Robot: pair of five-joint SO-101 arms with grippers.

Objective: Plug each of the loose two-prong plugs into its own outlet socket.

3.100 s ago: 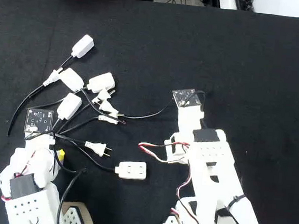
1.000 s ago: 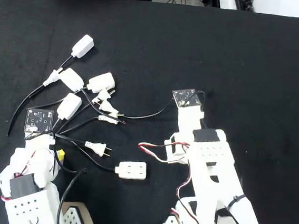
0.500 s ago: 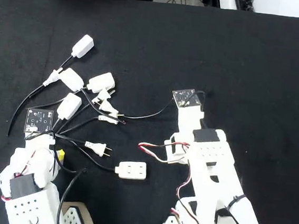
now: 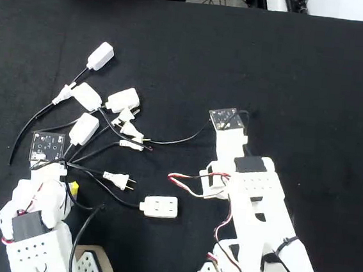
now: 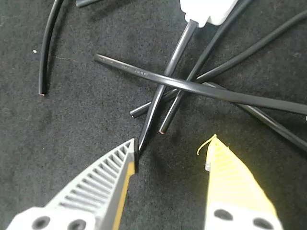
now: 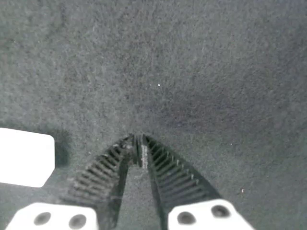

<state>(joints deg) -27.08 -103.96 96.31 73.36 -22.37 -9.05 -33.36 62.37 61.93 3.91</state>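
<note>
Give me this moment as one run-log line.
left gripper: open over cable ends | right gripper: shut, empty, over cloth | two-prong plug: loose beside outlet socket

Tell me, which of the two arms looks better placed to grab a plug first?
Left, probably. The left gripper hangs open over the black cables, the loose plug close by; the right gripper is shut above bare cloth.

Tangled cords (image 5: pixel 192 87) before left pincer (image 5: pixel 173 142), bare cloth (image 4: pixel 315 78) farther right
</note>
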